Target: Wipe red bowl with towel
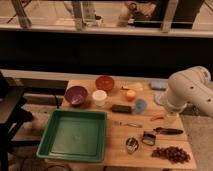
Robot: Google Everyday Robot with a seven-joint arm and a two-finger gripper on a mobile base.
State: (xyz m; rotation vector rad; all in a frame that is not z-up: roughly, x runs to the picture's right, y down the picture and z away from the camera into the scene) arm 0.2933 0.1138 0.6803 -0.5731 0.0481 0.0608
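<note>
- The red bowl sits mid-way along the far edge of the table, with a white cup just in front.
- A blue cloth, probably the towel, lies near the far right corner.
- The gripper hangs over the right edge; I cannot tell its state.
- Best to secure the cloth first, then wipe inside the bowl without nudging the cup.

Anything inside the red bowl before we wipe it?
Nothing shows inside the red bowl, though its near wall hides part of the floor. The gripper hangs by the right edge of the table, well apart from the bowl.
</note>
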